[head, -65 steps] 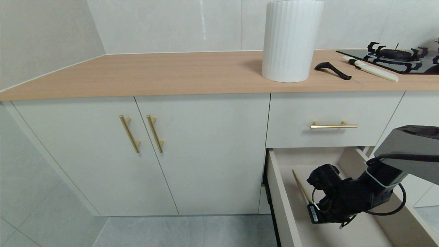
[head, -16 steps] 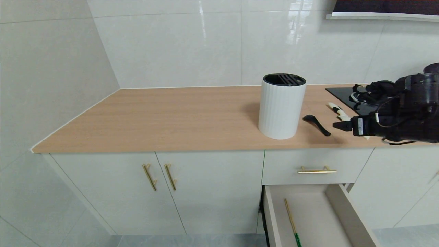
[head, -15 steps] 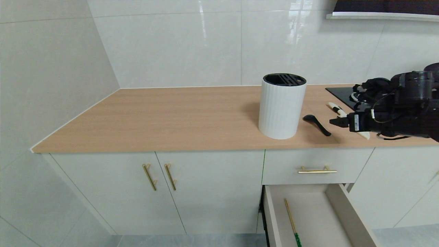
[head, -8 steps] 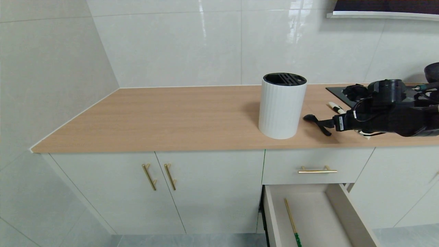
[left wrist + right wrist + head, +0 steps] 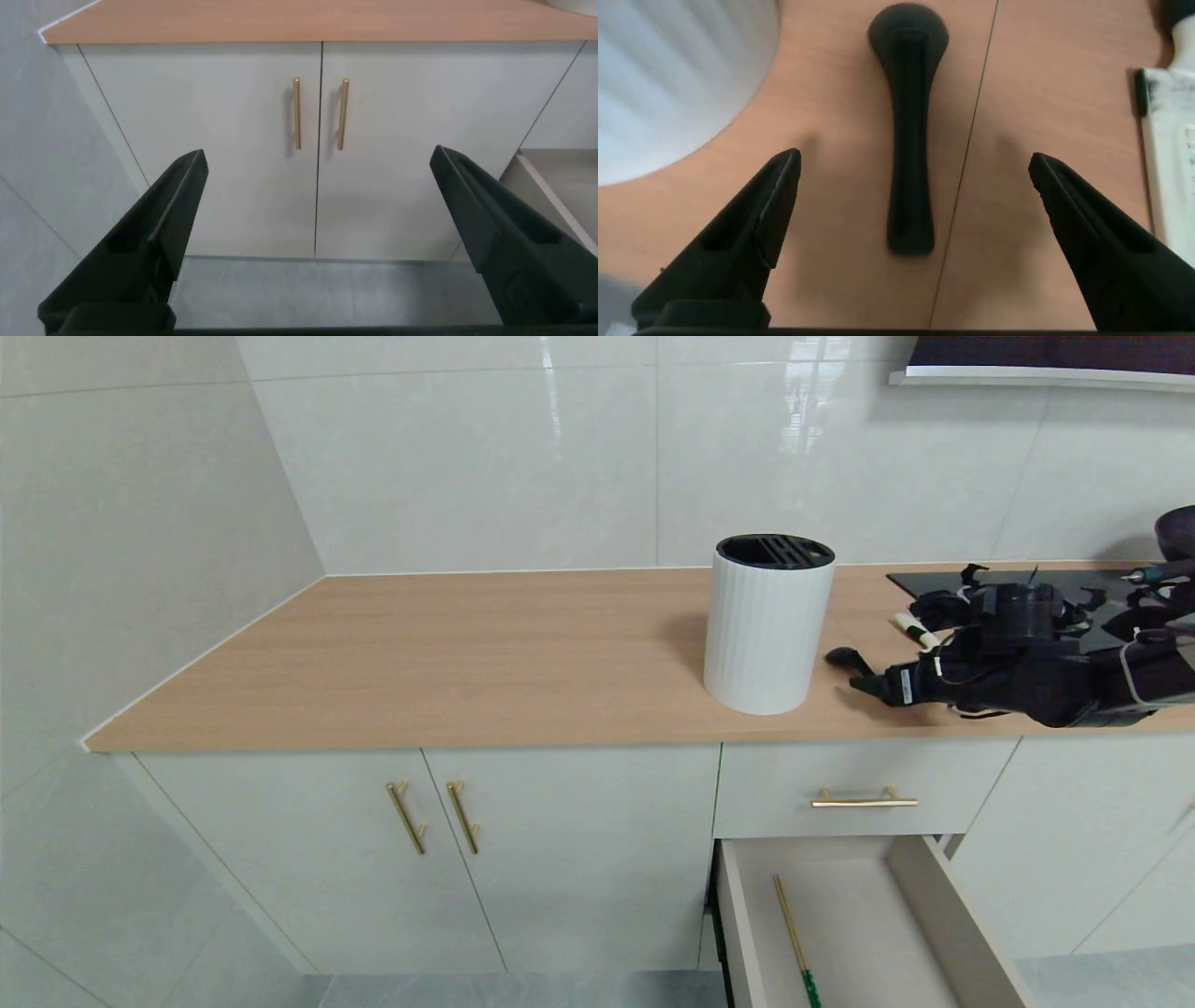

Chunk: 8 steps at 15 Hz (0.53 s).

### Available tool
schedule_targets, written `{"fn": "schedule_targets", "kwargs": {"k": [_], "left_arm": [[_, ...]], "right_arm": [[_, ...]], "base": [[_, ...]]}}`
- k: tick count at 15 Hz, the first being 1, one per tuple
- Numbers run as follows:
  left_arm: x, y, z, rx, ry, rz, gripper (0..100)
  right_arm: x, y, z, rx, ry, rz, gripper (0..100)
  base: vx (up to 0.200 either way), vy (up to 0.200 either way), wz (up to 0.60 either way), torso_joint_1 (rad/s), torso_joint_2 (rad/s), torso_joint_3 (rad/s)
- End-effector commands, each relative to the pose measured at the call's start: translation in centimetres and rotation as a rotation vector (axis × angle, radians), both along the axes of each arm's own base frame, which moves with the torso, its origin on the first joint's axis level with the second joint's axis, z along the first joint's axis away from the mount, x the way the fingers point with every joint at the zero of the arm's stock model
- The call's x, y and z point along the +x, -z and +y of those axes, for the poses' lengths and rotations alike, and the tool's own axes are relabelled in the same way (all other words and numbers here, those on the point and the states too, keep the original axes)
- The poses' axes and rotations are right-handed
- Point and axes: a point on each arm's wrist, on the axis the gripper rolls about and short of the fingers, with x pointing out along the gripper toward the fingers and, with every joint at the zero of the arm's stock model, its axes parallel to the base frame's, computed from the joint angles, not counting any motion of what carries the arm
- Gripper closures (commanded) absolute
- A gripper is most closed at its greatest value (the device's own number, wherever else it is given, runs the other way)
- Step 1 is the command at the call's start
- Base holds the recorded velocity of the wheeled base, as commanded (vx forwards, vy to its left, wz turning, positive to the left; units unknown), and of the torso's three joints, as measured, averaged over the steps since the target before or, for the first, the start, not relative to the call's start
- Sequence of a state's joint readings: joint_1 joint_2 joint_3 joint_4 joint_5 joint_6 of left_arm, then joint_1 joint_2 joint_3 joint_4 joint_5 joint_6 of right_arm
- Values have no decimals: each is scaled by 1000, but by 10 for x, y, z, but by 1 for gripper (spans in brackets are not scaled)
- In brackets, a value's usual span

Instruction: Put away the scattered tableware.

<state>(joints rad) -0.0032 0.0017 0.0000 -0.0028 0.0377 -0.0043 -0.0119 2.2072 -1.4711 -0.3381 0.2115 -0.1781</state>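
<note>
A black spoon (image 5: 909, 140) lies flat on the wooden counter (image 5: 467, 663), just right of the white ribbed holder (image 5: 767, 625). My right gripper (image 5: 912, 163) hovers low over the spoon, open, one finger on each side of its handle and touching nothing. In the head view the right gripper (image 5: 864, 683) covers most of the spoon (image 5: 843, 657). A white knife (image 5: 910, 627) lies behind it, and the knife (image 5: 1167, 149) sits beside one finger. A pair of chopsticks (image 5: 794, 933) rests in the open drawer (image 5: 738, 915). My left gripper (image 5: 318, 157) hangs open before the cabinet doors.
A black hob (image 5: 934, 583) occupies the counter's right end. The upper drawer with its gold handle (image 5: 864, 798) is shut. Two cabinet doors with gold handles (image 5: 318, 112) stand left of the drawers. The counter left of the holder is bare wood.
The head view has shifted since the earliest frame. My right arm left the drawer, with the chopsticks lying inside, then moved left and down over the black spoon.
</note>
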Motion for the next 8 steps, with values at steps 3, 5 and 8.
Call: {"fn": "schedule_targets", "kwargs": {"k": [3,5,8], "left_arm": [[0,0,0,0,-1,0,0],[0,0,0,0,1,0,0],[0,0,0,0,1,1,0]], "right_arm": [[8,18,1,0,-5,28,0],[10,19,1,0,-5,27,0],[10,19,1,6,-15,27,0]], "base": [[0,0,0,0,0,0],[0,0,0,0,0,0],[0,0,0,0,0,0]]}}
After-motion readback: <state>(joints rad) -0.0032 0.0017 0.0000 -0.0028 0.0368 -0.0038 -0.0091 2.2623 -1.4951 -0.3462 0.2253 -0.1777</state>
